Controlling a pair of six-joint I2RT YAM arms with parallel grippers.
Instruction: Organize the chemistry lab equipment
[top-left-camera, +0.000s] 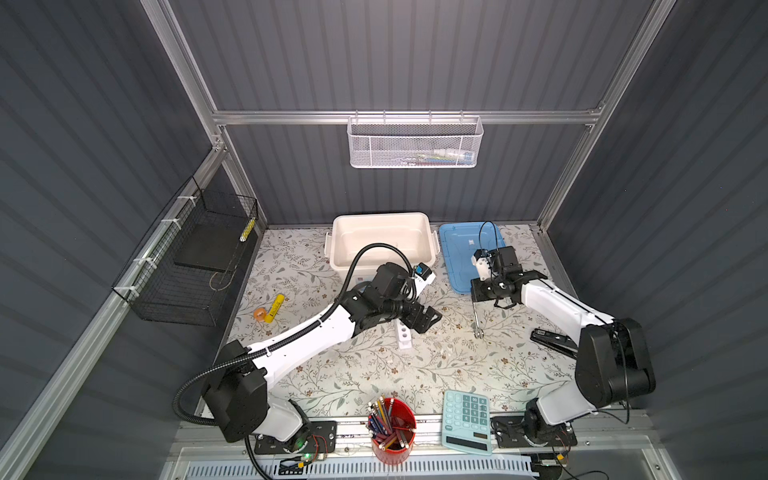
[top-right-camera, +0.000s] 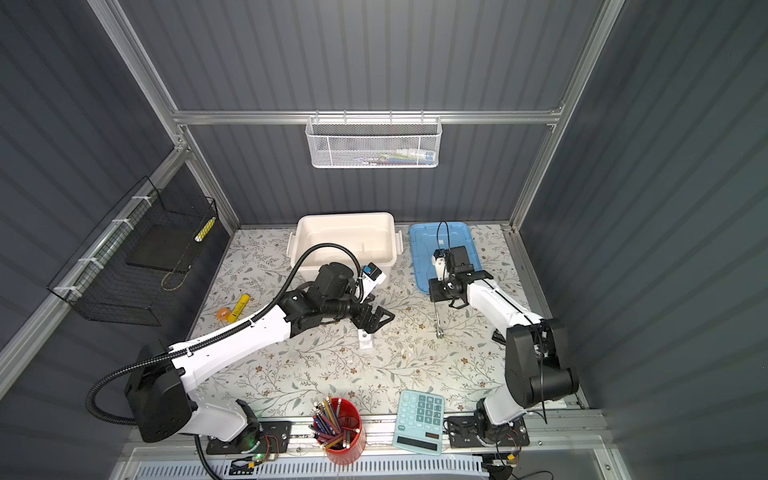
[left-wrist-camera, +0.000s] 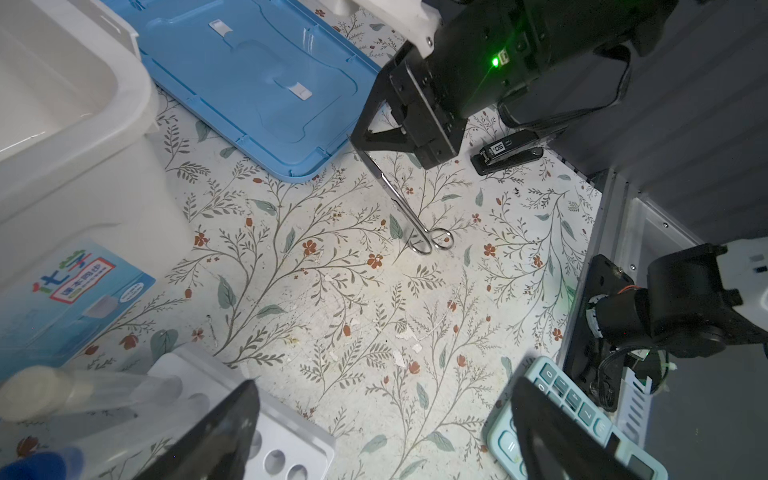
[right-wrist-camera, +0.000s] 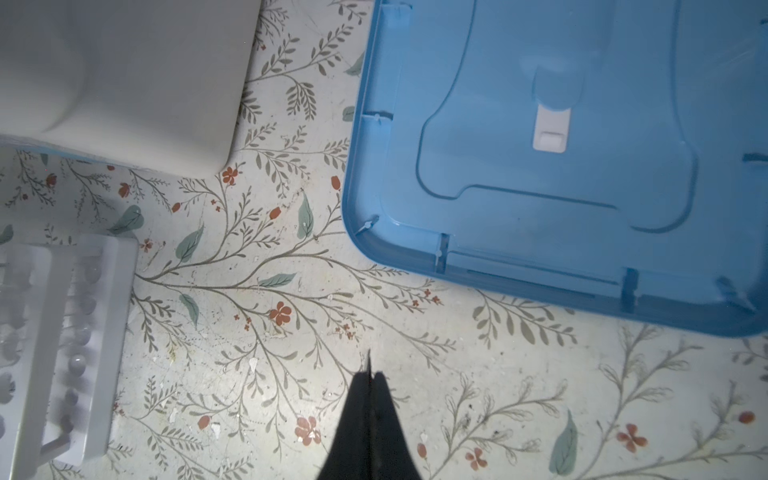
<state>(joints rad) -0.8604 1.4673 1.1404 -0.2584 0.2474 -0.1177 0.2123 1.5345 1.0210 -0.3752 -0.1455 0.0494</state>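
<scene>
Now my right gripper (right-wrist-camera: 371, 380) has its jaws pressed together on the thin silver scissors-like tool (left-wrist-camera: 405, 214), at the pointed end. The two ring handles are low, close to the floral table (top-left-camera: 374, 374), and I cannot tell if they touch it. I judge this tool to be light, stiff and slippery metal, so held by the narrow tip it may swing or turn. A hold nearer to the pivot would be safer.

My left gripper (top-left-camera: 428, 322) hovers with its jaws wide apart over the narrow white rack (top-left-camera: 403, 337) and holds nothing. Upright in the rack stand the clear test tubes (left-wrist-camera: 124, 388). I believe they are light, smooth and easy to roll or break, so I would take them gently at the middle of the body.

Around them, the white bin (top-left-camera: 374, 232) stands at the back with the blue lid (top-left-camera: 457, 249) just beside it. A black stapler (top-left-camera: 550, 338) lies near the right arm. The calculator (top-left-camera: 465, 419) and the red cup of pencils (top-left-camera: 395, 432) are at the front, well apart from the work. The left arm itself reaches across between the rack and the bin
</scene>
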